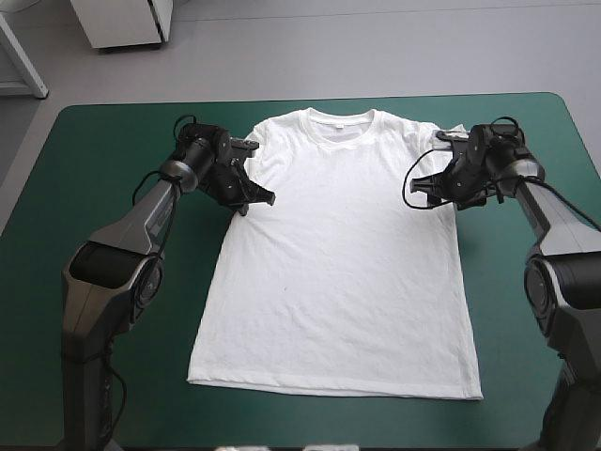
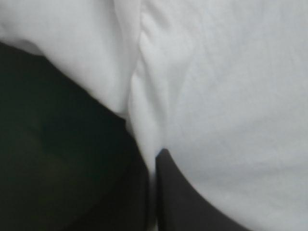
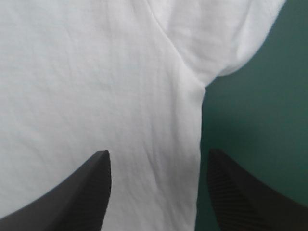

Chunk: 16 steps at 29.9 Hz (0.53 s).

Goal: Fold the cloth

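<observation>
My left hand (image 2: 155,155) pinches a T-shirt (image 1: 338,263) fold; I see my right hand (image 3: 159,153) wide open astride its edge.

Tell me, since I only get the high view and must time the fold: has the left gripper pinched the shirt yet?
Observer: Yes. Its wrist view shows the left gripper all but shut, with a ridge of the T-shirt pinched in it.
Operator: And the right one?
Observer: The right gripper is open. The T-shirt's side edge, near the sleeve, lies unclamped in its gap.
Operator: Is it centred on that edge?
Observer: No, it lies much nearer the right finger. One finger is over cloth, and the other is over the bare teal-green cover.
</observation>
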Each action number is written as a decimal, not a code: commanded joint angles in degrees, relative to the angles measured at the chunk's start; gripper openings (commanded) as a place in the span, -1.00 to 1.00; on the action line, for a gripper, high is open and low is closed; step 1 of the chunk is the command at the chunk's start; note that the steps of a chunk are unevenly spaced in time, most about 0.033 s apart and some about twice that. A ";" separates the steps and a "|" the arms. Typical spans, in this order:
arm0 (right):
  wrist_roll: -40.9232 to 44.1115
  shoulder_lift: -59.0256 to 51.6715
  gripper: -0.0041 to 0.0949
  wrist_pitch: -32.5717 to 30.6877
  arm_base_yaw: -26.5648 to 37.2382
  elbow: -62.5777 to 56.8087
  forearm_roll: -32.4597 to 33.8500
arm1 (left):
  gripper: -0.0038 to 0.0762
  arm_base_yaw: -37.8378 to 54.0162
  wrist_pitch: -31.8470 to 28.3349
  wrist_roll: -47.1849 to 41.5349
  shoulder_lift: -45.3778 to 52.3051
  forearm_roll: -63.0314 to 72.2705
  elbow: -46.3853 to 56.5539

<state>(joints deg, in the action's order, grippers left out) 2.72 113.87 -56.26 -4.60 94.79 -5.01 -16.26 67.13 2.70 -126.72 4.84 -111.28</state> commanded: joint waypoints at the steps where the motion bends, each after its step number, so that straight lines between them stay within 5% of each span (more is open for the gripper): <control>1: 0.27 0.04 0.22 -1.15 0.05 3.89 0.02 | -0.93 -0.42 0.67 -0.12 1.81 2.10 -0.56; 10: 1.66 5.72 0.13 -3.24 -0.05 3.78 -0.62 | -0.93 -0.42 0.58 -0.12 1.81 2.22 -0.56; 12: 1.69 6.87 -0.11 -4.78 -0.05 3.78 -1.43 | -0.93 -0.42 0.58 -0.12 1.81 2.22 -0.56; 16: 1.47 7.91 -0.96 -6.99 -0.05 3.64 -1.66 | -0.93 -0.42 0.58 -0.12 1.81 2.31 -0.56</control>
<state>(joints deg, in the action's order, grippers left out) 4.31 120.85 -61.62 -4.40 99.08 -2.45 -16.26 67.13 2.75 -126.72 4.84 -111.28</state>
